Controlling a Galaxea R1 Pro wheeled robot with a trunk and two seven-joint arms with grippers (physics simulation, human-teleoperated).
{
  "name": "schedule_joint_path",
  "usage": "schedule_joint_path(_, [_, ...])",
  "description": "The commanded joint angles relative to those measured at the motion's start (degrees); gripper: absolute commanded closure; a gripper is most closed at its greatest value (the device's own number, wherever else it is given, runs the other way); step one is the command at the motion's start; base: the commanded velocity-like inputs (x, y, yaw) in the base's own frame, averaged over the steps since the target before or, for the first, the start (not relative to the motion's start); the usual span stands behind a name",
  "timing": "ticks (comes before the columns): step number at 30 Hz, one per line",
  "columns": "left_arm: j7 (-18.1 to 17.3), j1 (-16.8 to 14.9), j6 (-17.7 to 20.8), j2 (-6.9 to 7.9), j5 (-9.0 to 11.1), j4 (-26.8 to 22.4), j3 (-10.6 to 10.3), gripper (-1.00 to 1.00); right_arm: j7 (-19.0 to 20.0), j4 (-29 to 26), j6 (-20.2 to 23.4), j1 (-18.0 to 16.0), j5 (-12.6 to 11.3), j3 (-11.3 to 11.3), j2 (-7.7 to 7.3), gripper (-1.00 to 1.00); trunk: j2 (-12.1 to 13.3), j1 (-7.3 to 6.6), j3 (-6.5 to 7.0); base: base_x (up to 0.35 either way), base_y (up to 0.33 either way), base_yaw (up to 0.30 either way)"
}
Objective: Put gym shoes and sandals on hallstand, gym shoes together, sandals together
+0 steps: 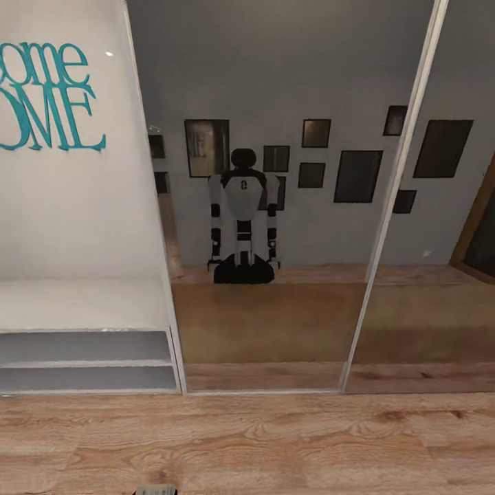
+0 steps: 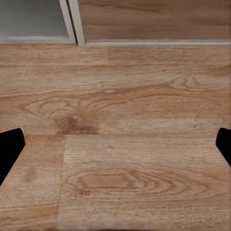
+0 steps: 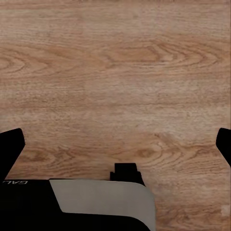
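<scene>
The hallstand (image 1: 82, 306) stands at the left of the head view, a light-grey bench with two open shelf compartments (image 1: 86, 347) and nothing on it. Its lower corner (image 2: 31, 19) appears in the left wrist view. The corridor floor (image 1: 275, 440) of wood-grain planks runs across the foreground. The gym shoes and the sandals are out of view. My left gripper (image 2: 115, 144) hangs open over bare floor, its black fingertips (image 2: 9, 149) at the picture's sides. My right gripper (image 3: 115, 144) is open too, over bare planks beside my own base (image 3: 96, 202).
Mirrored sliding doors (image 1: 275, 206) with pale frames stand right of the hallstand and reflect my robot body (image 1: 244, 220) and dark picture frames on the wall behind. Teal lettering (image 1: 48, 96) marks the hallstand's back panel. A wooden door frame (image 1: 478, 227) shows at the far right.
</scene>
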Motion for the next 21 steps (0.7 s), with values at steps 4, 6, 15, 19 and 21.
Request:
schedule_joint_path(4, [0.00,-0.04,-0.19,-0.02,0.00,0.10,0.03,-1.00,-0.02,-0.05,0.01,-0.02,-0.03,-0.05,0.00,-1.00,-0.03,0.00,-0.06,0.000,0.000,0.297])
schedule_joint_path(6, [0.00,-0.05,-0.19,-0.02,0.00,0.31,0.03,-1.00,-0.02,-0.05,0.00,-0.01,-0.01,-0.04,0.00,-1.00,-0.03,0.00,-0.06,0.000,0.000,0.297])
schedule_joint_path(15, [-0.02,-0.05,-0.19,-0.10,0.00,0.43,0.03,-1.00,-0.02,-0.06,0.01,-0.04,-0.01,-0.05,0.00,-1.00,-0.03,0.00,-0.06,0.000,0.000,0.297])
schedule_joint_path(19, [-0.02,-0.05,-0.19,-0.11,0.00,0.43,0.03,-1.00,-0.02,-0.08,0.01,-0.04,0.00,-0.05,0.00,-1.00,-0.03,0.00,-0.06,0.000,0.000,0.297])
schedule_joint_path(21, [-0.04,-0.05,-0.19,-0.11,-0.04,0.39,0.03,-1.00,-0.02,-0.06,0.01,-0.03,0.00,-0.04,0.00,-1.00,-0.03,0.00,-0.06,0.000,0.000,0.297])
